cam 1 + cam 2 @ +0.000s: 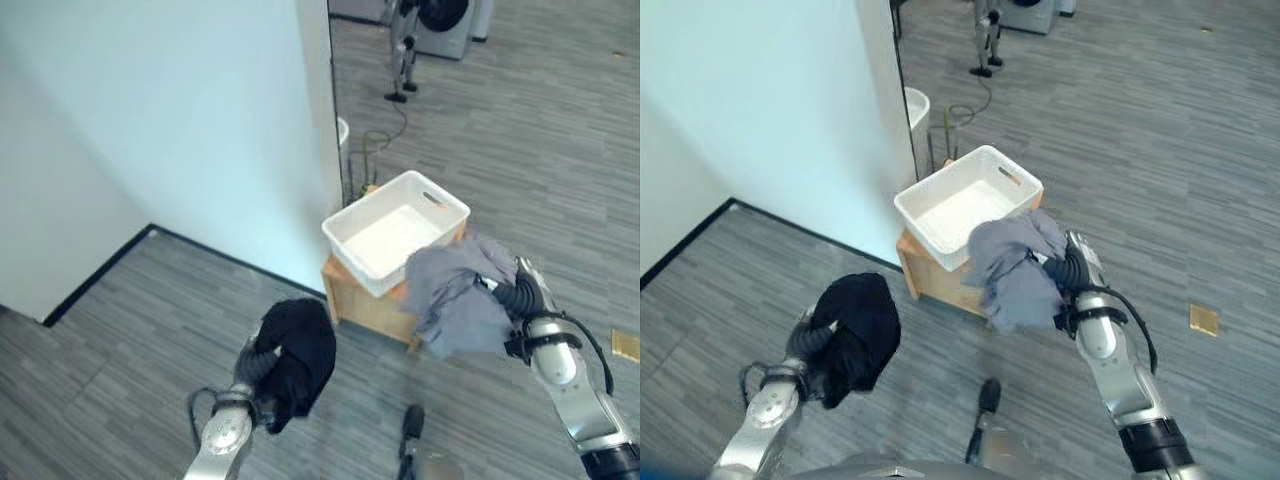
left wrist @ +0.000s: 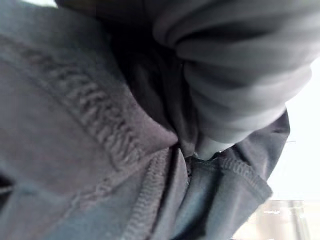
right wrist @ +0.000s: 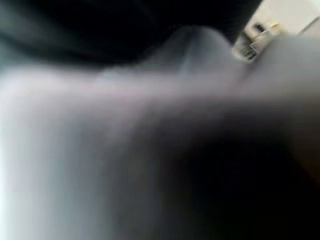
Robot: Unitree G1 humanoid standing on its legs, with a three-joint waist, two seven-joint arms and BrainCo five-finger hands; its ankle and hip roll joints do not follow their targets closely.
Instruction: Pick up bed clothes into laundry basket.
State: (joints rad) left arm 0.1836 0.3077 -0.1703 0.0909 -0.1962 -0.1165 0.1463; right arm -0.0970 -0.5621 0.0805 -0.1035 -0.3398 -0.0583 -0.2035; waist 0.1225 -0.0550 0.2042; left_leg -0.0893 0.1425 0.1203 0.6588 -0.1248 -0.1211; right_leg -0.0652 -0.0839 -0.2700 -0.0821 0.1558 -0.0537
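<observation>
Right hand [image 1: 1072, 272], raised beside the white laundry basket [image 1: 940, 215], was wrapped in a bunched grey garment [image 1: 1015, 268] whose folds hung against the basket's near corner; a finger showed on top of the cloth, pressing into it, so it probably rested in a grasp. Left hand [image 1: 256, 362] was lower and well apart from the basket, with a black garment [image 1: 298, 352] draped over it and hanging down; one of its fingers likewise showed, gripping the cloth, and the left wrist view showed dark stitched fabric [image 2: 100, 150] pressed close. Both pieces looked light, soft and limp, likely to sag, trail and snag, so a hold through the bunched middle would have suited better than an edge. The basket sat tilted on a low wooden stand [image 1: 365, 300], close against the corner of a pale wall [image 1: 200, 130]. That wall crowded the basket's far side, and the basket's rim was something trailing cloth might catch on. Grey plank floor [image 1: 1200, 150] stretched beyond, with a small tan square [image 1: 1204, 320] lying on it.
</observation>
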